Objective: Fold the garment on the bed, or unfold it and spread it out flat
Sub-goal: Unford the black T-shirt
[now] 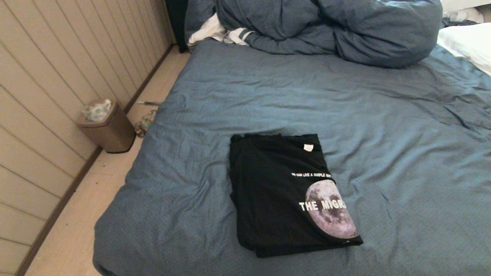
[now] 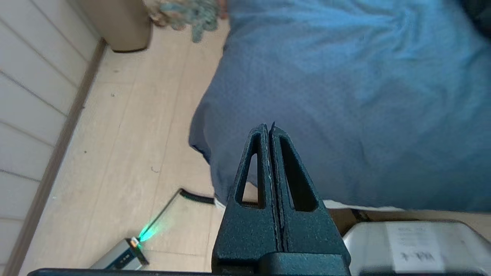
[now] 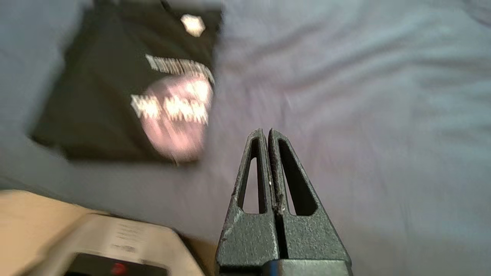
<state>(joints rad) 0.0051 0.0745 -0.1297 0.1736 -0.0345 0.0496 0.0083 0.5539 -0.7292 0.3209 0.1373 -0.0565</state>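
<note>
Both claws pressed closed, holding nothing.
The left claw [image 2: 269, 128] and right claw [image 3: 267, 134] hang above the bed [image 1: 268, 92]; the folded garment [image 1: 284, 195] reads "THE MIGR".

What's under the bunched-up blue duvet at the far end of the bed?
A white cloth with striped cuffs pokes out from under the duvet at its left end. The blue sheet of the bed runs beneath. Anything else under the duvet is covered.
</note>
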